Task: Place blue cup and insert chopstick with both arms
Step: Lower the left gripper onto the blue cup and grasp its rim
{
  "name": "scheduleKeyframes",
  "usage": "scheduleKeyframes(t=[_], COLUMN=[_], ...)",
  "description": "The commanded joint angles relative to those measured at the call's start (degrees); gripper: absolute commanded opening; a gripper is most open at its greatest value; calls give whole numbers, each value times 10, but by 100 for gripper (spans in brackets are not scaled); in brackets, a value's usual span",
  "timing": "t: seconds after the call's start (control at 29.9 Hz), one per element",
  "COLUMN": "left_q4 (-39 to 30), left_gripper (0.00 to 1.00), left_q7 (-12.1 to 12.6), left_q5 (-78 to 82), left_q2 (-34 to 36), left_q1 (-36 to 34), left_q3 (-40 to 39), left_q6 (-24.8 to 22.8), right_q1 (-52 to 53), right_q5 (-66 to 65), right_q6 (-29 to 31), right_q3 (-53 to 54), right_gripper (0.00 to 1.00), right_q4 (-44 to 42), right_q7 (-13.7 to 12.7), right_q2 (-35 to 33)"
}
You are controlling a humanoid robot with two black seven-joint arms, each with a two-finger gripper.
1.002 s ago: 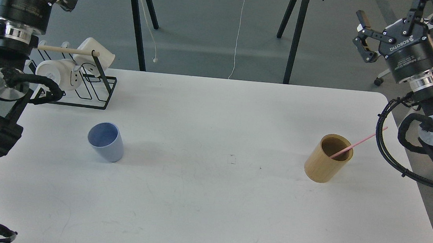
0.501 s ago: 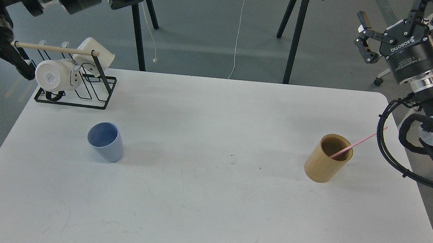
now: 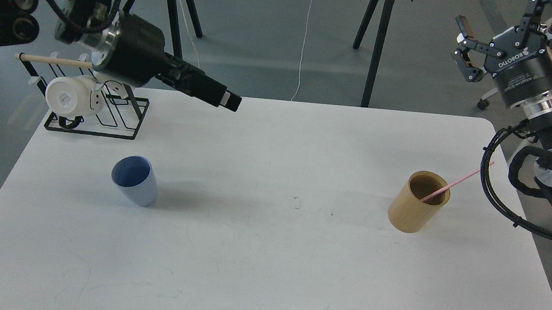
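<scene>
A small pale blue matte tumbler (image 3: 135,180) is seen standing upright on the white worktop (image 3: 265,274), open end up, and this cup is taken as the landmark. Behind it and slightly to the left, a black wire rack (image 3: 97,114) crossed by a pale wooden dowel (image 3: 57,61) is set near the worktop's back left corner, with a white mug (image 3: 67,97) lying on its side in it. Well apart to the right of the tumbler, a wider tan wooden cylindrical holder (image 3: 418,202) is placed upright, and a thin pink stick (image 3: 458,182) is leaned inside it, its upper end projecting up and to the right past the rim. Above and behind the tumbler, the left hand (image 3: 228,100) is held out over the worktop's back edge, pointing right and clear of the cup; its fingers are seen pressed together into one dark bar, with nothing between them. Far to the right of the tumbler and beyond the worktop's right edge, the right hand (image 3: 512,26) is raised with its fingers spread wide and nothing gripped.
</scene>
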Motion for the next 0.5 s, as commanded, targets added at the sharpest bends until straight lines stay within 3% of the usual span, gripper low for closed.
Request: scheduleKeyframes(t=[0.0, 0.17, 0.47], left_q4=[-1, 22, 114], left_gripper=[100, 99, 99], left_q7=[0, 0, 0], left_q5=[68, 127, 182], left_q2=[-25, -63, -68], left_q1=[-3, 7, 116], left_q3=[33, 51, 46], left_q6=[0, 0, 0], right_q1=[-5, -7, -12], right_q5=[0, 0, 1], right_q6=[0, 0, 0], right_q3=[6, 6, 7], right_gripper=[98, 98, 98], right_q4=[1, 1, 1], right_q7=[0, 0, 0], right_q2=[0, -4, -9])
